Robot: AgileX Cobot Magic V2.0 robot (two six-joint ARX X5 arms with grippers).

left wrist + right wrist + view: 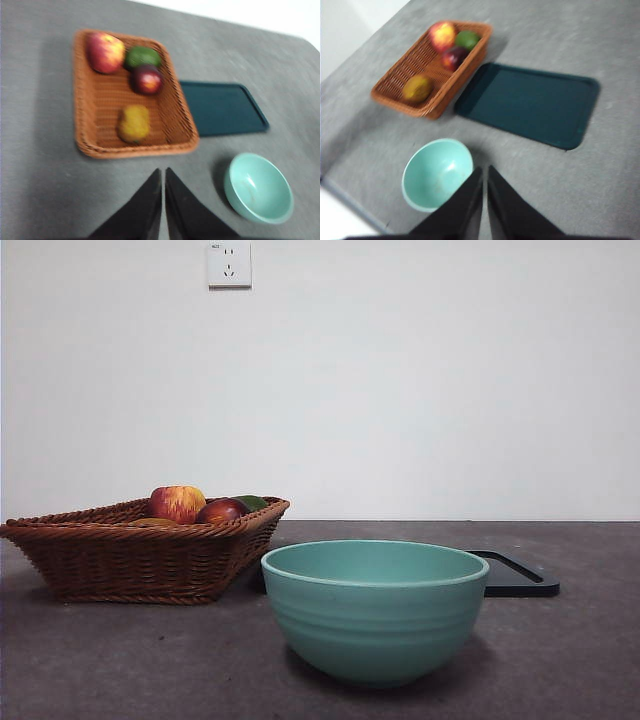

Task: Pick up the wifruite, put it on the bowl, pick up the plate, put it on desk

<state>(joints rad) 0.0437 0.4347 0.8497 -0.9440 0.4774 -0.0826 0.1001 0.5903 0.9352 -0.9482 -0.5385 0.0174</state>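
Note:
The wifruite (pixel 134 123) (pixel 417 88), small and golden-brown, lies in a wicker basket (pixel 95 110), only just showing over the rim in the front view (pixel 152 523). The mint-teal bowl (pixel 374 610) (pixel 258 195) (pixel 437 173) stands empty on the desk (pixel 580 660) in front. Behind the bowl lies the plate (pixel 520 575) (pixel 222 107) (pixel 530 102), a flat dark teal rectangular tray beside the basket. My left gripper (pixel 163 172) hangs high above the desk near the basket, shut and holding nothing. My right gripper (pixel 485 170) hangs high beside the bowl, also shut and holding nothing.
The basket (pixel 130 560) (pixel 400 75) also holds a red-and-yellow apple (pixel 177 503) (pixel 105 52), a dark red fruit (pixel 222 511) (pixel 147 80) and a green fruit (pixel 252 502) (pixel 142 57). A white wall with a socket (pixel 229 264) stands behind the desk.

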